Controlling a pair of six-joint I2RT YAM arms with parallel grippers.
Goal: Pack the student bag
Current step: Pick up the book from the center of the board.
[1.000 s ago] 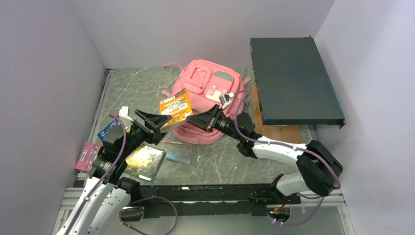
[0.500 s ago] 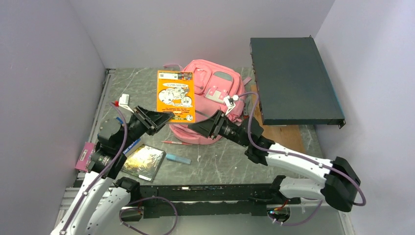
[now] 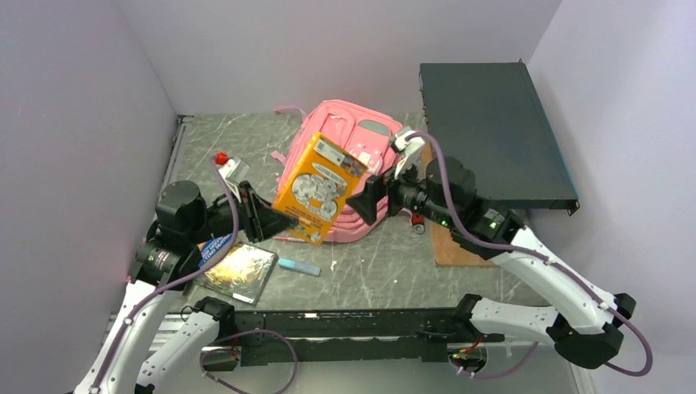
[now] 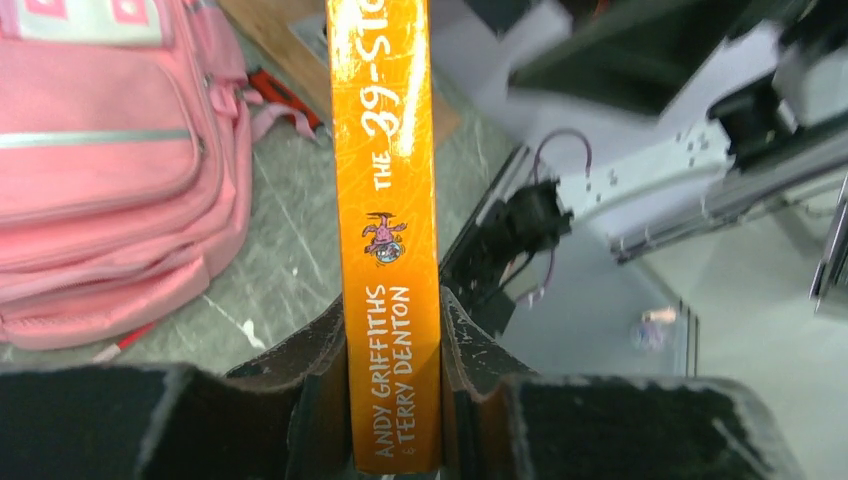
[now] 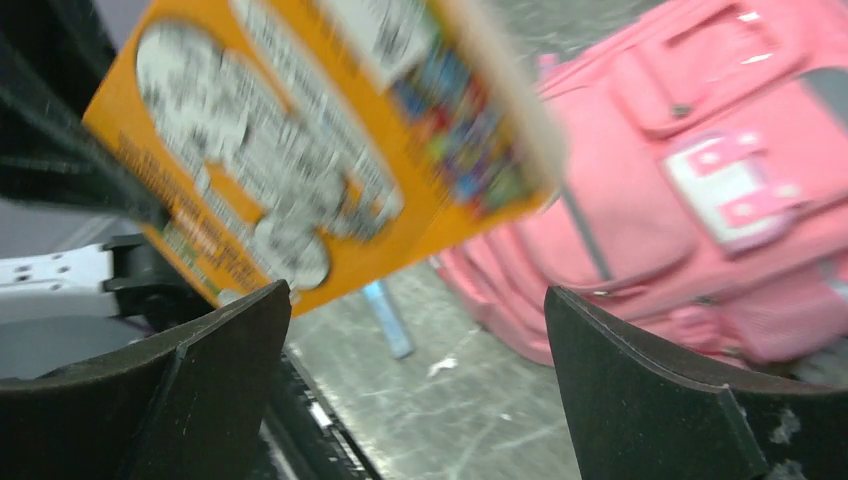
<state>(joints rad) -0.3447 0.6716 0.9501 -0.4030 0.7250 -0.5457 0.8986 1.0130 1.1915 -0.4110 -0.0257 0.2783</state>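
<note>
- Top external view, near-left corner of the tabletop (image 3: 369, 275): a glossy gold-covered book (image 3: 242, 271) lies flat close to the near edge. A blue-covered item (image 3: 215, 249) lies at its far-left side, partly hidden under the left arm.
- Light-blue stick (image 3: 299, 266): small, flat on the tabletop just right of the gold-covered book, not touching it.
- Left gripper (image 3: 275, 222) (image 4: 392, 305): raised over the left-centre of the tabletop. Its fingers are drawn in narrow and clamp the lower end of the orange book, one pad on each cover beside the spine.
- Orange book (image 3: 318, 187) (image 4: 385, 200) (image 5: 300, 170): held clear of the tabletop and tilted. Its illustrated cover faces up and its upper end overlaps the bag's left side in the top view. The spine reads "Andy Griffiths & Terry Denton".
- Right gripper (image 3: 367, 199) (image 5: 418, 292): fingers spread wide with nothing between them. It sits just right of the orange book, apart from it and pointing toward it.
- Student bag (image 3: 357, 139) (image 4: 100, 150) (image 5: 650, 200): pink, lying flat with its front up at the centre of the tabletop, reaching toward the far edge. Zip pockets and a white-pink patch are visible.
- Brown board (image 3: 450, 246): flat near the right edge, right of the bag.
- Dark flat case (image 3: 492, 135): large, rectangular, at the far-right corner, covering the board's far end.
</note>
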